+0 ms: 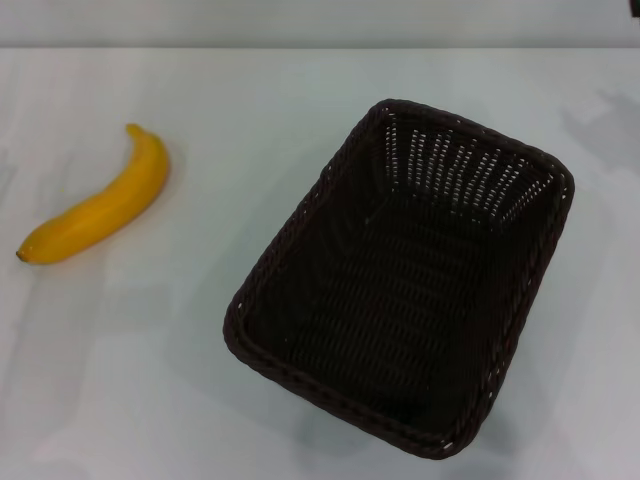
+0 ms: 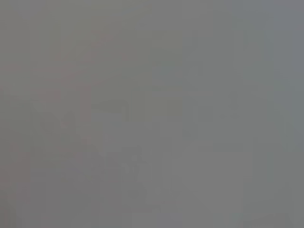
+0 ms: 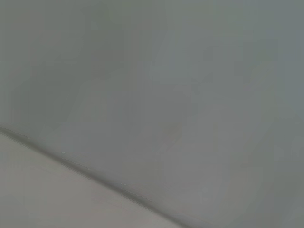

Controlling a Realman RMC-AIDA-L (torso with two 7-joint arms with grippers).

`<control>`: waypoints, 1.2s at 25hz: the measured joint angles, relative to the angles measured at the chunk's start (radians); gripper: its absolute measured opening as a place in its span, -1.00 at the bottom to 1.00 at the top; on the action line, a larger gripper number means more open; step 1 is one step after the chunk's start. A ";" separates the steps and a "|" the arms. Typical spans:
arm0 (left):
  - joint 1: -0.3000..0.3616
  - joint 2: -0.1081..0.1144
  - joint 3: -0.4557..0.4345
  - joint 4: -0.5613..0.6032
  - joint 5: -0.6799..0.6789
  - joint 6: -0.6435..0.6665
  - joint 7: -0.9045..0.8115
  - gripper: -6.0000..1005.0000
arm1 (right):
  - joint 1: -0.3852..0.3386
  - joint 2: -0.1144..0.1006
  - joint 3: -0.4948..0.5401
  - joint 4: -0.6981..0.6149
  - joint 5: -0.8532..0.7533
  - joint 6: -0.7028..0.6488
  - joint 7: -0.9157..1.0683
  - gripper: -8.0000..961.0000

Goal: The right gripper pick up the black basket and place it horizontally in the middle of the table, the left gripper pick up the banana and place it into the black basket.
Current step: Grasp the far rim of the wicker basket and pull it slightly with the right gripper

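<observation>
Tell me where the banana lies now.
In the head view, the banana lies on the table's left side, apart from the black basket.

A pale wall (image 1: 320,20) is seen as a narrow band across the far side of the head view. In the right wrist view a grey surface (image 3: 190,95) is met along a slanting edge by a lighter surface (image 3: 47,194); neither can be identified. Only a featureless grey field (image 2: 152,114) is shown in the left wrist view.
</observation>
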 joint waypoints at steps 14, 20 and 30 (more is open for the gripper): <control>-0.002 -0.001 0.009 -0.010 0.000 -0.005 -0.002 0.75 | 0.022 0.028 -0.098 -0.026 0.040 0.088 -0.060 0.30; -0.015 -0.002 0.023 -0.022 0.001 -0.006 -0.002 0.75 | 0.024 0.030 -0.161 -0.083 0.074 0.058 -0.084 0.30; -0.017 -0.003 0.037 -0.024 0.002 -0.007 -0.002 0.75 | 0.057 0.032 -0.198 -0.188 0.119 0.037 -0.126 0.29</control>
